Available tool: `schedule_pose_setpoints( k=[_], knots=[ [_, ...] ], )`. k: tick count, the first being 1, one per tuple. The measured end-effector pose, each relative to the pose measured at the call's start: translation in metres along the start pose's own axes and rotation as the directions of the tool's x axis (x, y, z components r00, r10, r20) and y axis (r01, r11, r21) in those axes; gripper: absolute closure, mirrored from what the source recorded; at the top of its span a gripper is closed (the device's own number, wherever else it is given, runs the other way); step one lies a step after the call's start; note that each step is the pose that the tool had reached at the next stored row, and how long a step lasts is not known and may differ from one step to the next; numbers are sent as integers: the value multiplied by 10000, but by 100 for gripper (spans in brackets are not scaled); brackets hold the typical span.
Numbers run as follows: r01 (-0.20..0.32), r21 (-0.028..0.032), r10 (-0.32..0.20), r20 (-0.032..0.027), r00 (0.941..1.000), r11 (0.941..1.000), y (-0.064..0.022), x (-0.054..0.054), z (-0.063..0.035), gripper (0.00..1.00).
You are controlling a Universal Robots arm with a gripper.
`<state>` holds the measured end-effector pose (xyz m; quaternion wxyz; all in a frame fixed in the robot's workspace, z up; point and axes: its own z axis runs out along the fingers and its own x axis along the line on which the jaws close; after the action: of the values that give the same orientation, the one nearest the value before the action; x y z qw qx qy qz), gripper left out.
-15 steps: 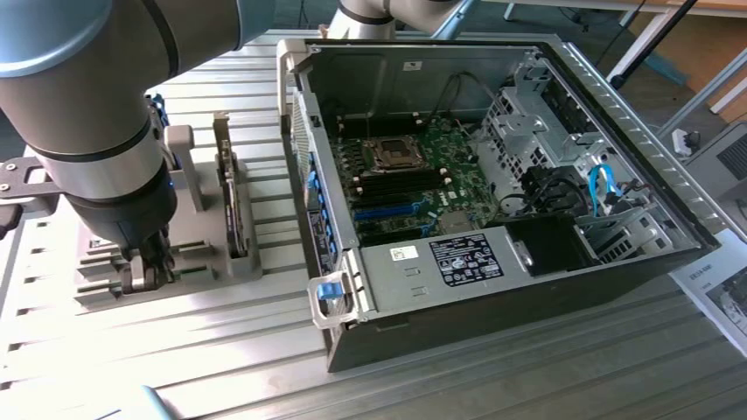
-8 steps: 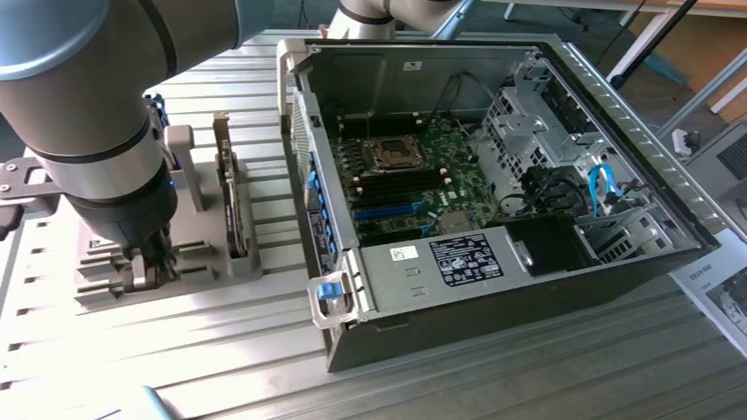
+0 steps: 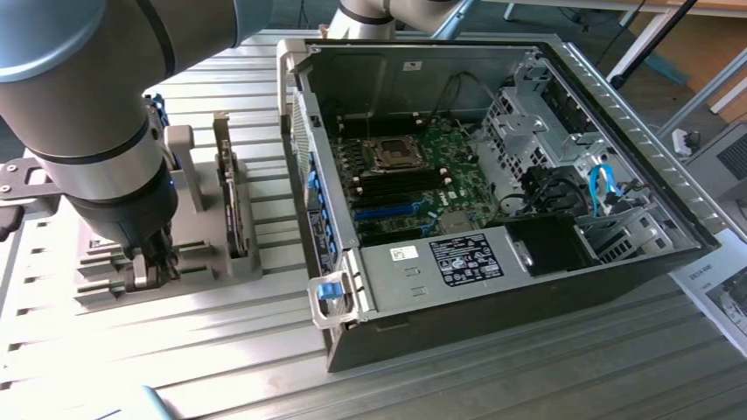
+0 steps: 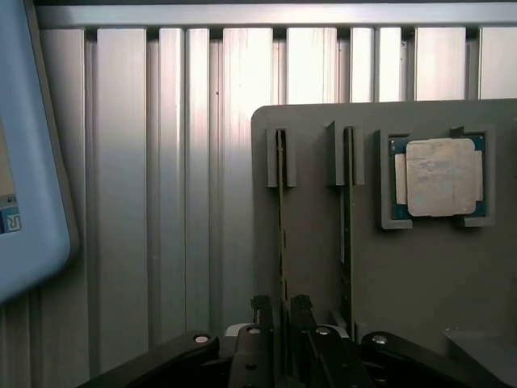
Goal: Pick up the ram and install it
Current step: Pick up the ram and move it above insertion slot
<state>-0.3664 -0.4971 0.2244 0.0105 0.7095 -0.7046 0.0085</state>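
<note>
1. Ram [image 4: 280, 234]: upright on edge in grey holder [image 4: 315, 267] slot. Likely light, stiff, fragile; best pinched across flat faces at mid-length.
2. Gripper [image 4: 280, 311]: nearly closed, straddling ram, jaws clear of it, nothing held.

The grey holder [image 4: 315, 242] carries two ram sticks [image 4: 280, 226] [image 4: 346, 242] on edge in its slots and one processor chip [image 4: 440, 178]. One open computer case [image 3: 502, 302] stands beside the holder, on the exterior view's right.
</note>
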Motion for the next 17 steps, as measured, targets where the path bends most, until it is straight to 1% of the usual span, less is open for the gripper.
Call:
schedule_pose_setpoints(
  k=[2,10,17],
  knots=[
    [-1,28,1,0,10000,10000,3,0,0,76],
    [-1,28,1,0,10000,10000,26,-15,7,76],
    [-1,30,1,1,10000,10000,40,-48,54,76]
  ],
)
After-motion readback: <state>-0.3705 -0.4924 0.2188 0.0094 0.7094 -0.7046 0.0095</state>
